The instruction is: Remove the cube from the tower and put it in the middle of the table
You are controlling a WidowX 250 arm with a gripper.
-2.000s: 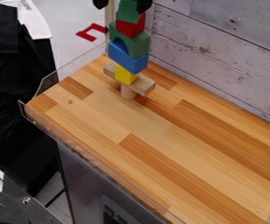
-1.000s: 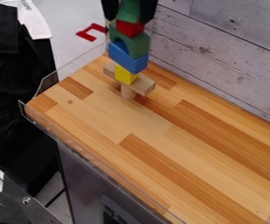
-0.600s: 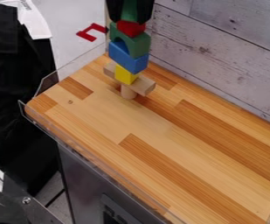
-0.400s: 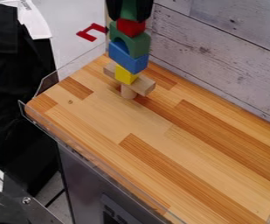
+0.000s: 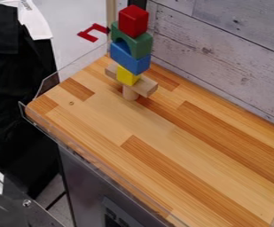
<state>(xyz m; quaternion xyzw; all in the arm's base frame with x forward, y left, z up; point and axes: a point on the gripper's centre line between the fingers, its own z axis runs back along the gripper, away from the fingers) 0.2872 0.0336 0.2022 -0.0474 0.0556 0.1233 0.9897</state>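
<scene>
Red cube: perched atop the tower (image 5: pixel 129 48), on the green arch (image 5: pixel 140 45).
Mid-tower: blue block (image 5: pixel 127 59) over yellow block (image 5: pixel 127 76).
Tower's foot: wooden plank (image 5: pixel 146 87) across a round peg (image 5: pixel 130 94), toward the wood table's (image 5: pixel 162 128) far corner.
Claw: apart, together or clamped, I can't tell from where I stand.

Found no readable text, brand, number or sign. Noted pale marks (image 5: pixel 116 217) on dark panel (image 5: pixel 85 177) below the counter's (image 5: pixel 133 124) lower-left edge; could not resolve into characters. Logged angular red mark (image 5: pixel 87 29) on floor (image 5: pixel 68 33) beyond upper-left edge; could not assign to any letter with confidence.
</scene>
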